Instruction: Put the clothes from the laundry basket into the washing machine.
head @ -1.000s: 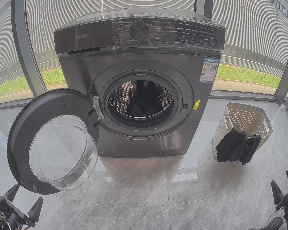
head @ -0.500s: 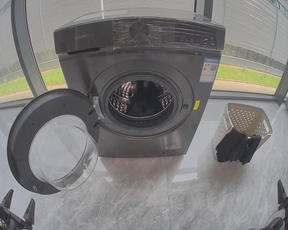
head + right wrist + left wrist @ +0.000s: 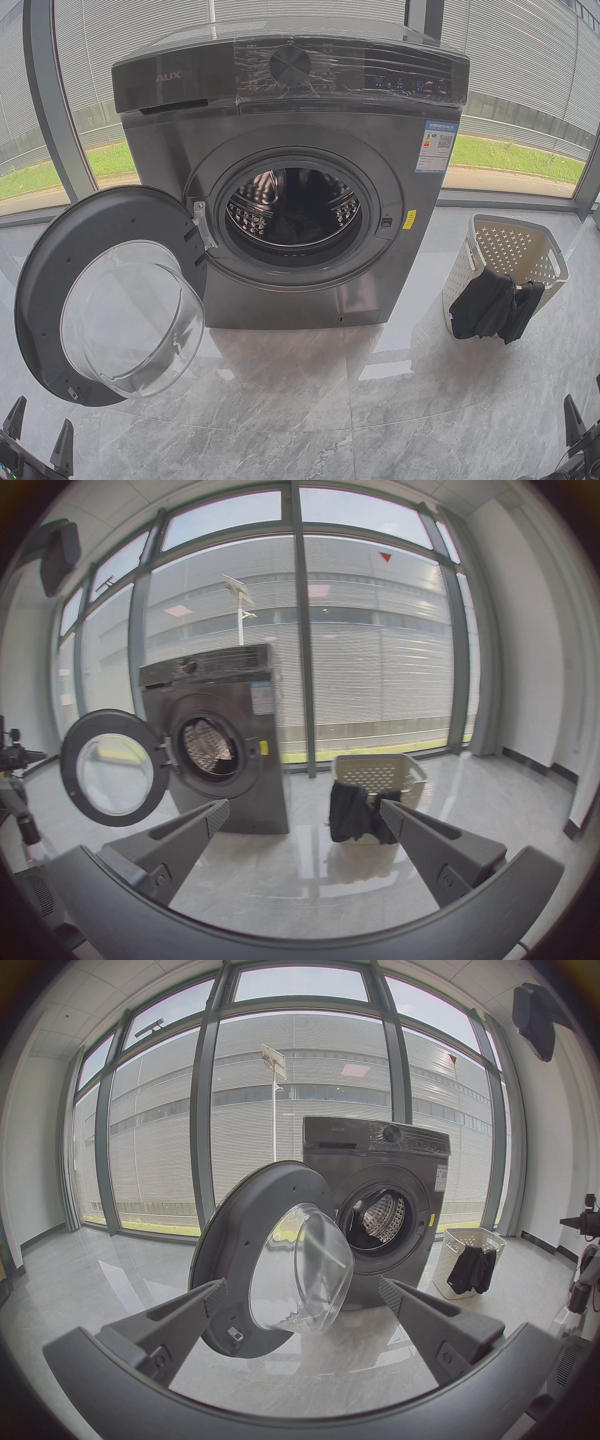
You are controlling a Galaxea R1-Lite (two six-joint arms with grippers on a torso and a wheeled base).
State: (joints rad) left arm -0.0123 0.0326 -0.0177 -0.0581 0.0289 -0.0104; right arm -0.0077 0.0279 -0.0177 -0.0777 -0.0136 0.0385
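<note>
The washing machine (image 3: 187, 140) is shown with its door (image 3: 75, 237) swung wide, the laundry basket (image 3: 509, 247) is set beside it on the floor (image 3: 300, 387), dark clothes (image 3: 484, 303) are draped over its rim, and the left fingers (image 3: 162, 1329) and right fingers (image 3: 437, 849) are held spread apart, empty.

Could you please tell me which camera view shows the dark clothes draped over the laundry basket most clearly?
The head view: the dark clothes hang over the near rim of the laundry basket, large and unobstructed. The right wrist view shows them smaller, from the front, and the left wrist view shows them smaller still, far off to one side.
</note>
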